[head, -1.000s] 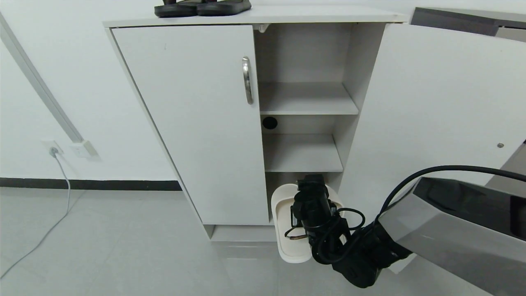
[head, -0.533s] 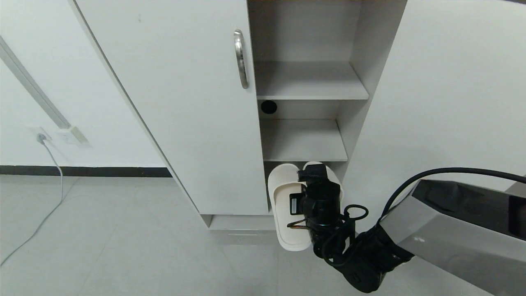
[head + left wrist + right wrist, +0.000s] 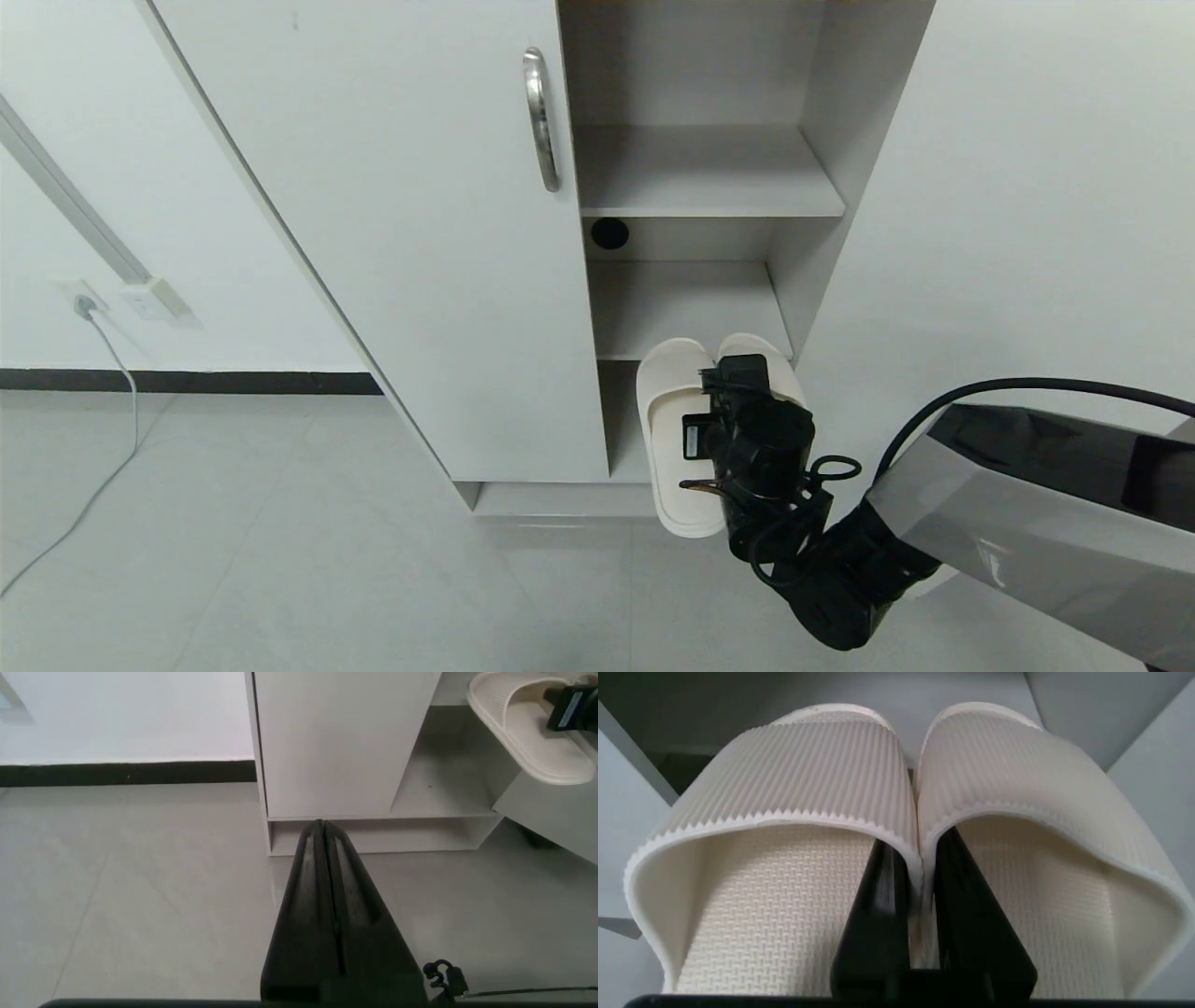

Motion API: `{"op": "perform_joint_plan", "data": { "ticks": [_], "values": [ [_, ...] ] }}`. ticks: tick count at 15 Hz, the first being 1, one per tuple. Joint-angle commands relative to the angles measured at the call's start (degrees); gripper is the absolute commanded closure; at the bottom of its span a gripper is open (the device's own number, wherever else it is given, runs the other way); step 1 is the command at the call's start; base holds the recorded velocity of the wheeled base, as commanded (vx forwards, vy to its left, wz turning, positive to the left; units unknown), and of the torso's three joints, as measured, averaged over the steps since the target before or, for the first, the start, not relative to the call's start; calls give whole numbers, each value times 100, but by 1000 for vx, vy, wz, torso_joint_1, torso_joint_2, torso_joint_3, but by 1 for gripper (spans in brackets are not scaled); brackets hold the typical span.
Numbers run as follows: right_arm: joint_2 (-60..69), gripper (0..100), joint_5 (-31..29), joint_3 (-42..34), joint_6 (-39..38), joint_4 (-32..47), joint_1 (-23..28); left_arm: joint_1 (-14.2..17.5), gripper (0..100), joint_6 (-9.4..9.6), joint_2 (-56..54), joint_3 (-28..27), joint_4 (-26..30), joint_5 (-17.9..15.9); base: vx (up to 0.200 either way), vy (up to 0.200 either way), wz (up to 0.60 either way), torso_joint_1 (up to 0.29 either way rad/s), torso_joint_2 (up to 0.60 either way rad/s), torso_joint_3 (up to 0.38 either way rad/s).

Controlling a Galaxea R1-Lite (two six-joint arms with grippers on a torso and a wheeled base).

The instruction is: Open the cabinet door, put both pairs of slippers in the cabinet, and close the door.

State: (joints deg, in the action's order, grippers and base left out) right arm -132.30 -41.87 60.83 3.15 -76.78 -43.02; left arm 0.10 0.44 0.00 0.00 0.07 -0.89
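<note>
Since door [image 3: 1008,187] is opened: white slippers [image 3: 674,439] are gripped by right hand [image 3: 920,924] before cabinet [image 3: 691,168].
Left hand [image 3: 321,835]: closed, empty.
Remaining: shelving, second pair, closing.

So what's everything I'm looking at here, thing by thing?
cabinet: one, white, against the wall, right half open.
closed door: one, white, cabinet's left half.
handle: one, silver, on the closed door.
open door: one, white, swung out on the right.
shelves: two, white, inside the open half.
slippers: one pair, cream, side by side before the lowest compartment.
wall socket: one, white, on the wall left of the cabinet.
cable: one, grey, hanging from the socket.
right gripper: black, shut on the slippers' inner edges.
left gripper: black, shut, low before the cabinet.
</note>
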Motion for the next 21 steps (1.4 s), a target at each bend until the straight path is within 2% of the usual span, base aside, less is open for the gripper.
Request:
{"op": "perform_joint_plan", "data": {
  "ticks": [1,5,18,21],
  "values": [
    [-50,100,4,25,2,-4,13,-1,100,0,9,0,1,1,0,0,0,0,0,0],
    [-94,100,4,25,2,5,22,8,100,0,9,0,1,-8,0,0,0,0,0,0],
    [-138,100,13,52,2,-30,83,-1,100,0,9,0,1,-8,200,0,0,2,2,2],
    [-147,100,21,96,2,-30,127,8,100,0,9,0,1,-8,0,0,0,0,0,0]
  ]
}}
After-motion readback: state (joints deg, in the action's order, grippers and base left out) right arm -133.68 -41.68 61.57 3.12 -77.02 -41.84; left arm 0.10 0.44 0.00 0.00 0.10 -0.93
